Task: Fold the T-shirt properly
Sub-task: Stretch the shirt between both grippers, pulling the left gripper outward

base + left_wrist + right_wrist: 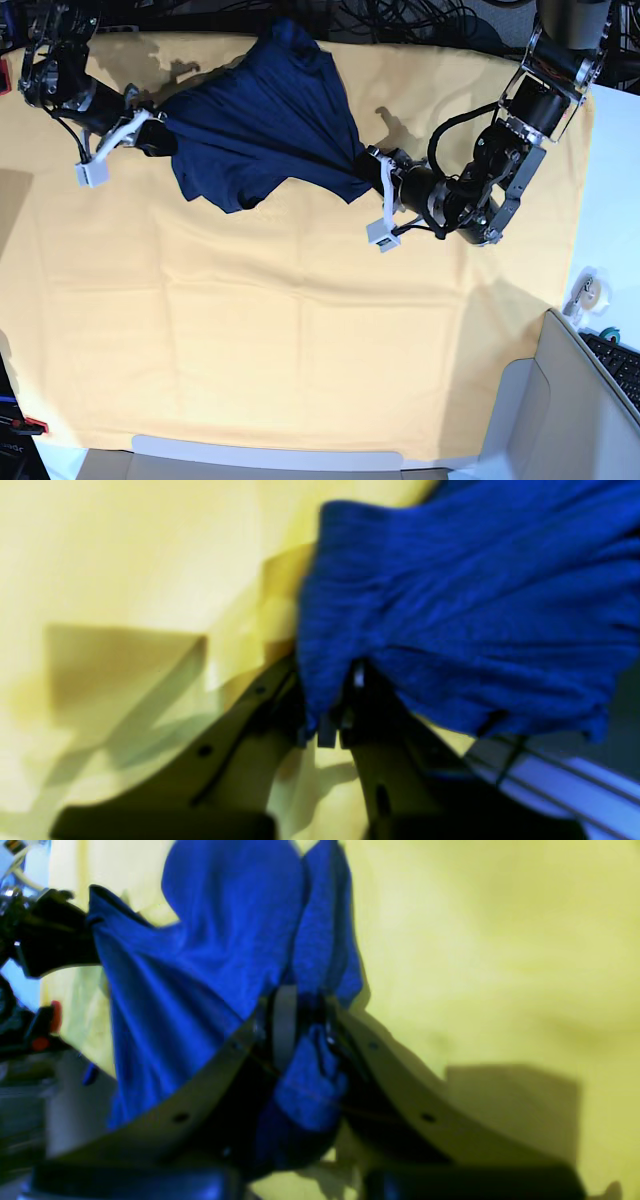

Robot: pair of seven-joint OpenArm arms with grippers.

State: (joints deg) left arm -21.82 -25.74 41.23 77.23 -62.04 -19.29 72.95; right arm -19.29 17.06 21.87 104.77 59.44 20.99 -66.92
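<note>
**Base view: both arms pinch the shirt**

Base view has the T-shirt [265,125] stretched between the two arms above the far part of the yellow table cloth [250,330]. Left gripper [372,175], on this view's right, is clamped on one edge of the fabric. Right gripper [150,128], opposite, has its jaws closed on a bunched fold, blue cloth spilling between its fingers [285,1030].

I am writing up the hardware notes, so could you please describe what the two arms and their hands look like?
Both arms are black, built of chunky jointed segments with black cables looping along them. The left hand and right hand have black, tapering fingers with small round holes along them. A small white block hangs near each wrist, and the left arm's upper segment carries a silver-grey housing.
</note>
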